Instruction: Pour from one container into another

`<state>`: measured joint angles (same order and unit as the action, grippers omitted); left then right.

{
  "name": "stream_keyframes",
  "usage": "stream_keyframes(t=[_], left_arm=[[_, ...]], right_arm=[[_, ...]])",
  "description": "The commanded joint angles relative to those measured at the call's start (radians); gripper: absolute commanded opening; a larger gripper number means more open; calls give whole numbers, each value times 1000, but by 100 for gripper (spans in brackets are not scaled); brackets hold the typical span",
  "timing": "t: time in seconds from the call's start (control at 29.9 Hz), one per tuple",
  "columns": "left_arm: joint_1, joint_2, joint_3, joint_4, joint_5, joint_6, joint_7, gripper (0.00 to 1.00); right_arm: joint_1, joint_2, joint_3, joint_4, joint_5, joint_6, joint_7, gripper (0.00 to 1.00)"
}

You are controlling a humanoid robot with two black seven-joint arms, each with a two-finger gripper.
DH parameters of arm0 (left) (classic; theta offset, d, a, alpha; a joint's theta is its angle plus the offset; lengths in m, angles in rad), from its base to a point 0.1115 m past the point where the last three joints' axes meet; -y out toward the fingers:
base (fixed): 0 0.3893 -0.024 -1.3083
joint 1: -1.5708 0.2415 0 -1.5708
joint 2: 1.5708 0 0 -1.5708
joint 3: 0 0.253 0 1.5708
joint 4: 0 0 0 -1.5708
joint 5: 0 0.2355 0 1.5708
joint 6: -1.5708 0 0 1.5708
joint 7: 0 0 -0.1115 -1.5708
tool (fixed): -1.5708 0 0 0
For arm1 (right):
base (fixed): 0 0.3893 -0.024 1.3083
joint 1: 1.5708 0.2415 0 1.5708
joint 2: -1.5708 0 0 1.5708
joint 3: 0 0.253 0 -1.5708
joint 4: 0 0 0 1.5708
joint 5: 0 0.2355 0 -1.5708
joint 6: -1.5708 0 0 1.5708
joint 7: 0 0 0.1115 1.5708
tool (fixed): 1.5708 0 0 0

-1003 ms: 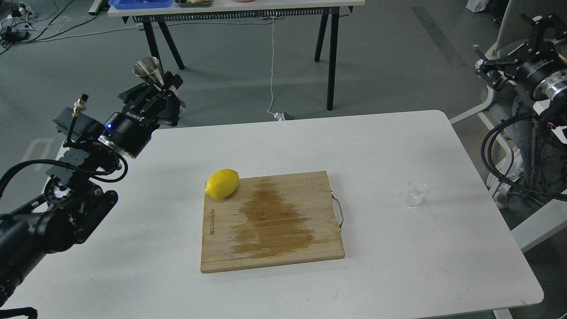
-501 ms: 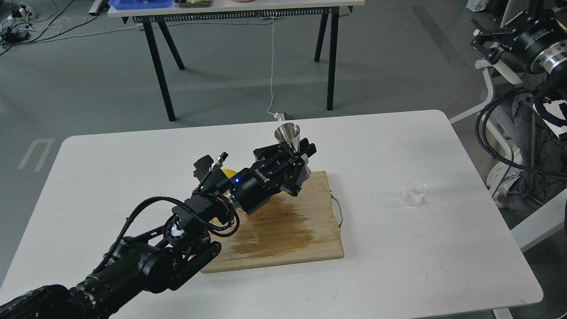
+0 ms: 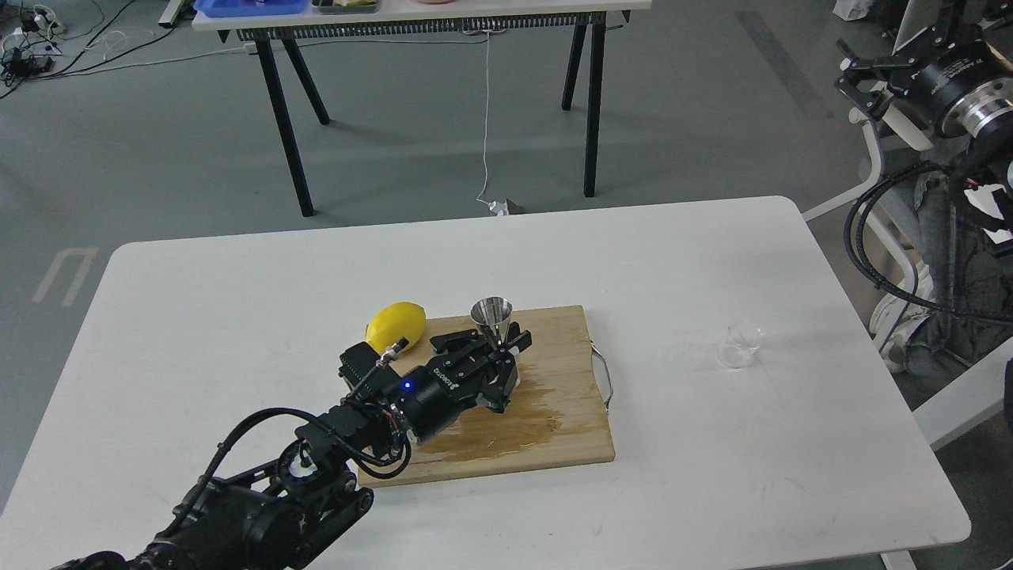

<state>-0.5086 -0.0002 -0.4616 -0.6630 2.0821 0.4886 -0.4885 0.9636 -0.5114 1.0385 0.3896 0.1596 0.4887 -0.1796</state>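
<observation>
Clamped around the waist of the steel jigger [image 3: 492,317] was the left gripper [image 3: 489,358], its black fingers pressed against the narrow middle so that the upper cone stood upright above them with its open mouth turned upward. White lettering was printed along the gripper's round black body, too small to be read with certainty, and a small blue light was lit just behind it. A short line of burnt-in writing could be seen along the left edge of the wooden cutting board [image 3: 570,427], mostly covered by the arm and not legible. The jigger was seen as small, shiny and hourglass-shaped, with a bright rim, and was held over the upper middle of the board, just right of the yellow lemon [image 3: 393,326] that lay at the board's upper left corner. A dark wet stain was spread across the board's surface below the gripper. The clear glass cup [image 3: 739,343], short, round and colourless, was set on the white table [image 3: 237,317], well apart to the right of the board's metal handle. The right gripper [image 3: 870,67] was raised at the upper right, away from the table; whether its fingers were apart or together could not be told.
</observation>
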Motion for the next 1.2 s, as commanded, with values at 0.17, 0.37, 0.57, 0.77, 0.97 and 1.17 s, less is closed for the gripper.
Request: stream_keyframes(t=[0.17,0.37,0.57,0.77,0.97,1.17], left_arm=[[15,0,0,2,-2,0,0,17],[13,0,0,9,-4,0,0,26],[12,0,8,39,-4,0,0,26],[9,0,9,68,-4,0,0,27],[10,0,21,80,-4,0,0,28],[10,0,21,82,-5,0,0,34]], right_arm=[[-5,5,0,0,0,0,0,99],[-16,5,6,3,0,0,0,99],[-22,5,8,5,0,0,0,99],[-26,5,8,6,0,0,2,99],[-26,5,8,6,1,0,2,99],[-32,5,8,8,1,0,2,99]])
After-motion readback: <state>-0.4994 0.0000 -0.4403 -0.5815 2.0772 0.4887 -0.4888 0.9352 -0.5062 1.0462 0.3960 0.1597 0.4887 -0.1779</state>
